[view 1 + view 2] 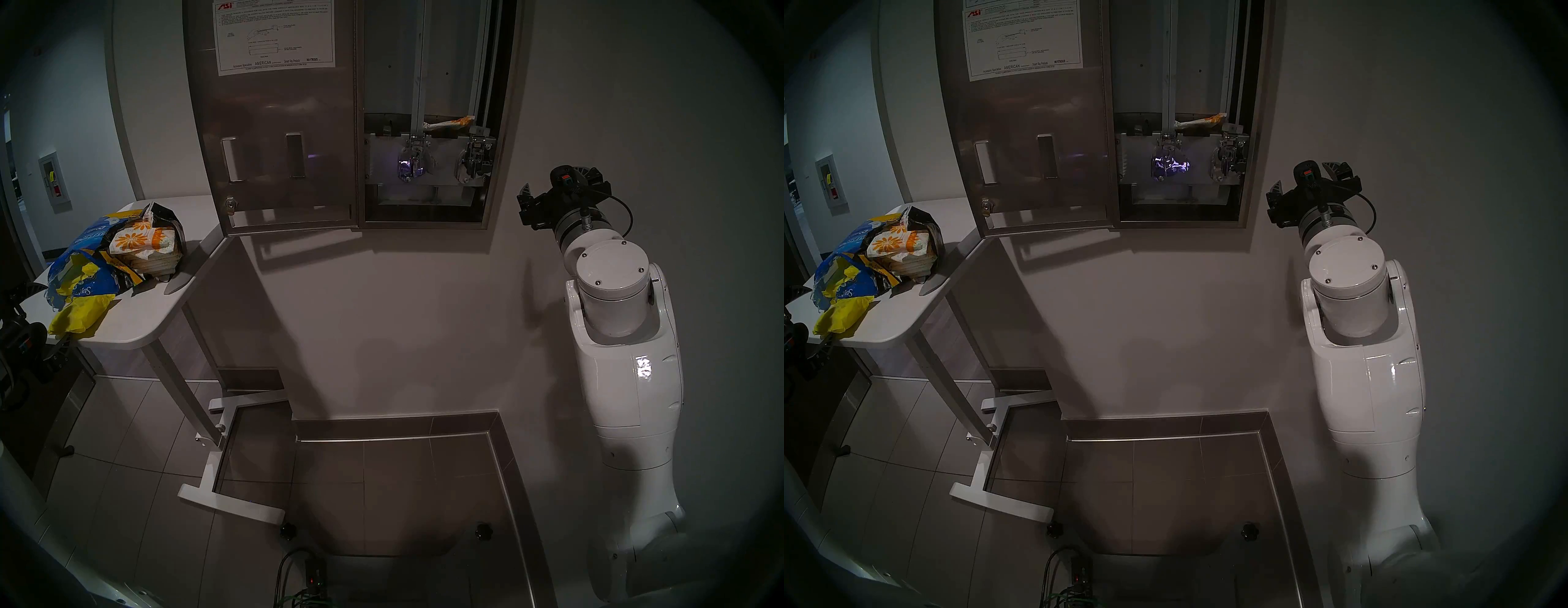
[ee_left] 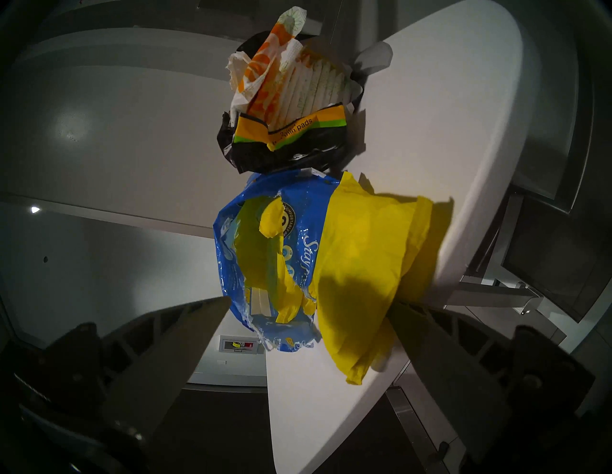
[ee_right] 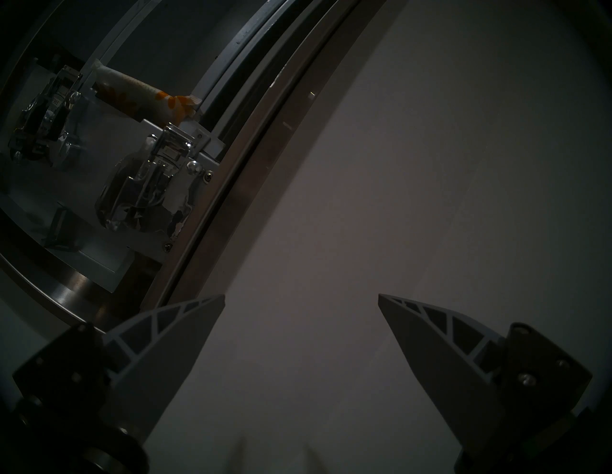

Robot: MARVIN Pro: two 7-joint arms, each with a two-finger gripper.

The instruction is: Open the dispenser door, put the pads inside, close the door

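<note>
A tiled washroom corner with a plain pale wall carries the dispenser [image 1: 424, 114], its steel cabinet standing open; the dispenser door [image 1: 275, 127] is swung out to the left, instruction sheet facing the room. One flower-print pad [image 3: 145, 96] already lies crosswise on the ledge above the chrome lever mechanisms [image 1: 441, 159], in the right-hand chute.

To the left, a white overbed table [image 1: 140, 322] holds the rest: a stack of flower-print pads [image 2: 298, 82] standing on edge in a torn black wrapper [image 2: 284, 149] at the table's far end, then a torn blue-and-yellow bag [image 2: 265, 264], and a plain yellow pad [image 2: 371, 264] lying by the table's near edge.

The left gripper [image 2: 308, 304] has its fingers spread wide and empty, the yellow pad's lower part lying between them, its long axis running away from the fingers toward the stack. This arm is plainly the nearer one for the next pick. The right gripper [image 3: 301, 298], also spread and empty, hangs beside the cabinet's right frame facing bare wall, clear of the opening, so the chutes look unobstructed from the left.
</note>
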